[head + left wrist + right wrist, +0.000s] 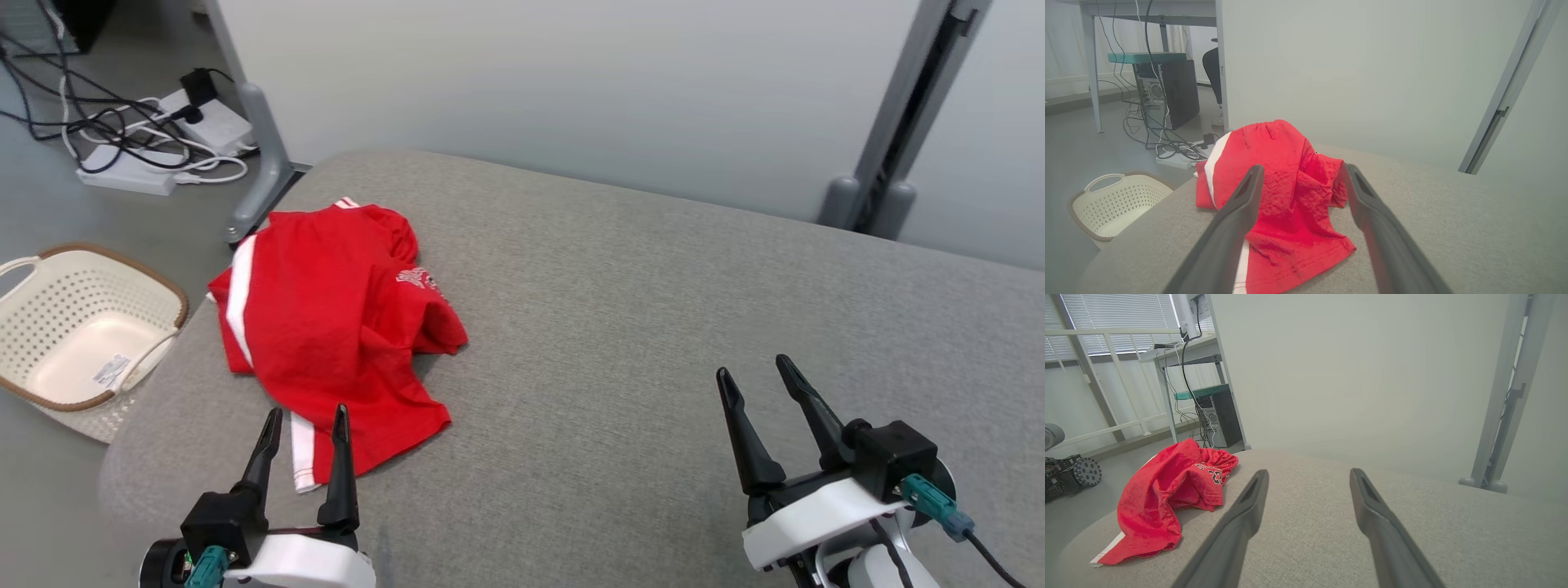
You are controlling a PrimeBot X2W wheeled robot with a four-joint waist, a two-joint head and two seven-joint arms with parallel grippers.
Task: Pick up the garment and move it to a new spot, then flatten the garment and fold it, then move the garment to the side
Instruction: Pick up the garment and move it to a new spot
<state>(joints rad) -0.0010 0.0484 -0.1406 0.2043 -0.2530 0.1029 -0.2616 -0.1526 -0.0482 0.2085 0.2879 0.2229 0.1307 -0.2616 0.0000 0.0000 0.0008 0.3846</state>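
Left hand open, tips over the near hem of the garment, which lies crumpled at the left edge of the table. Right hand open, empty, well apart. Judgement: pinch a raised fold, not the table cover; lift clear before carrying toward centre.

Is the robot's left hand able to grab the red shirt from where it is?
Not yet. The left gripper is open but must still come down to the garment, with nothing in between to block it.

Left claw, right claw: black, white-cuffed (teal plugs)
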